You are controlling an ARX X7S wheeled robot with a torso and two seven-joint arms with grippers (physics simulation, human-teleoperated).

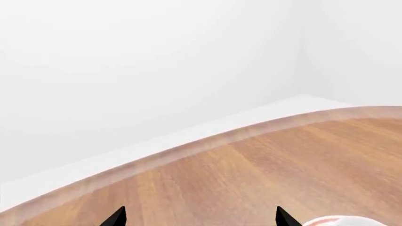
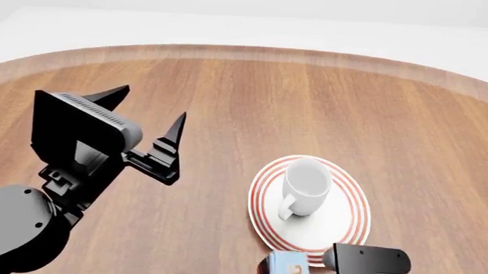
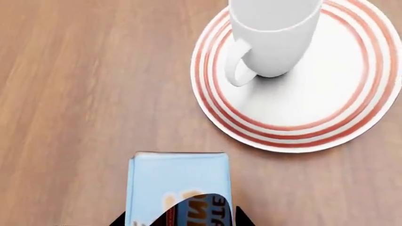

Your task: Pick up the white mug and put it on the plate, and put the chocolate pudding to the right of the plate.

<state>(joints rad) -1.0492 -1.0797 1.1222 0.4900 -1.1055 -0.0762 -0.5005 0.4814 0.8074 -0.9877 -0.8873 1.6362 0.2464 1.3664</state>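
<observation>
White mug (image 2: 307,187) upright on plate (image 2: 347,229); left pincer (image 2: 151,118) spread, right pincer (image 3: 179,219) pinching chocolate pudding (image 3: 178,181).

You see a table (image 2: 229,100) of smooth wood-grain planks with a pale, hazy edge band. Past the right gripper (image 3: 180,217), the white mug (image 3: 276,33) looks like glossy glazed ceramic, as does the plate (image 3: 326,108) under it. The chocolate pudding (image 3: 179,181) box between that gripper's fingers looks like smooth printed card. The left gripper (image 2: 151,118) is matt black plastic.
</observation>
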